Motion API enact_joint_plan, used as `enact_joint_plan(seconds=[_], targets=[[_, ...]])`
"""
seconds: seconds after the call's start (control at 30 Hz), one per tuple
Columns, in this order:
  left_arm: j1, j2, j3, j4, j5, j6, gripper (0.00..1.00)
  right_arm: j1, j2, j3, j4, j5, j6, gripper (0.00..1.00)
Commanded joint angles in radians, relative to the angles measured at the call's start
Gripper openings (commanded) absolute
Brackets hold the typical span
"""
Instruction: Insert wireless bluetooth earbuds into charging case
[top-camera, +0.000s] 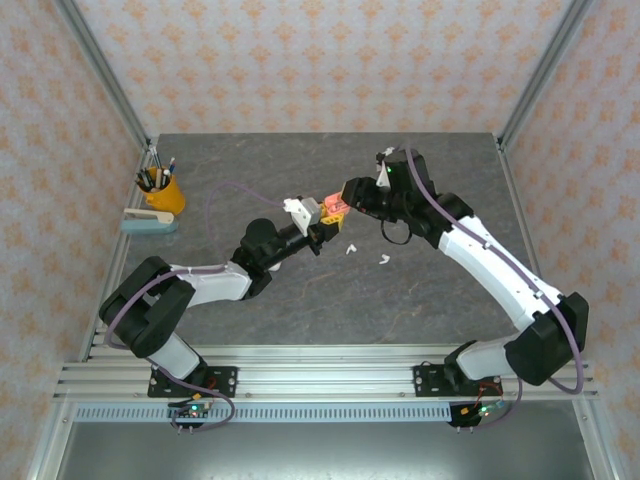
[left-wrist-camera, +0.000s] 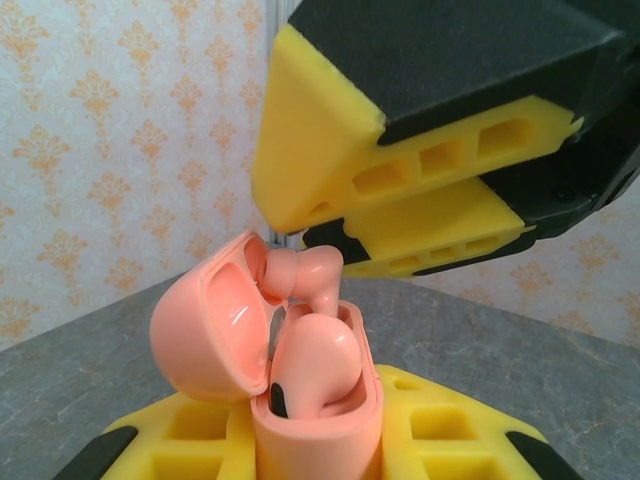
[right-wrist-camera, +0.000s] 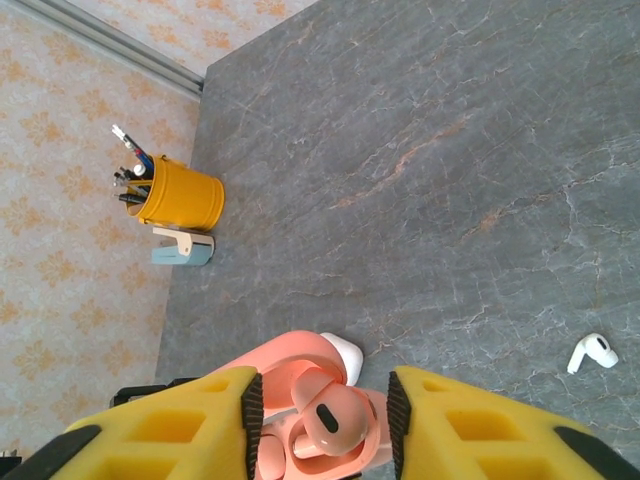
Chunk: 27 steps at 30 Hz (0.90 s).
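1. One coral-pink earbud (left-wrist-camera: 315, 365) sits down in its well of the open coral-pink charging case (left-wrist-camera: 300, 440). The case is around mid-table, and in my left wrist view its lid is swung open to the left.
2. Second coral-pink earbud (left-wrist-camera: 300, 272) is higher. Its stem points down into the other well and its head sticks up beside the lid, not fully seated.
3. Left gripper (top-camera: 322, 228): yellow fingers clamped on the case body from both sides, case upright between them.
4. Right gripper (right-wrist-camera: 322, 400): reaches in from the far right with its fingertips right over the case. Jaws are parted only narrowly, with the raised earbud at their tips. I can't tell if the pads actually pinch it.
5. One white earbud (top-camera: 350, 248) and another white earbud (top-camera: 383, 261) lie loose on the grey tabletop (top-camera: 300, 300). They are just near and right of the grippers, close together but not touching.
6. Yellow pen cup (top-camera: 165, 192) stands at the far left with pens in it. A pale stapler (top-camera: 148, 222) is just on its near side.
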Motion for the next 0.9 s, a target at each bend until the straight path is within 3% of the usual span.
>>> enact_joint_plan(seconds=[0.0, 0.87], targets=[[0.005, -0.009, 0.04, 0.049, 0.015, -0.005, 0.0, -0.001, 0.005, 0.008, 0.033, -0.023, -0.01, 0.37], [0.006, -0.002, 0.06, 0.035, 0.012, -0.009, 0.0, -0.002, -0.018, 0.02, -0.021, 0.009, -0.05, 0.15]])
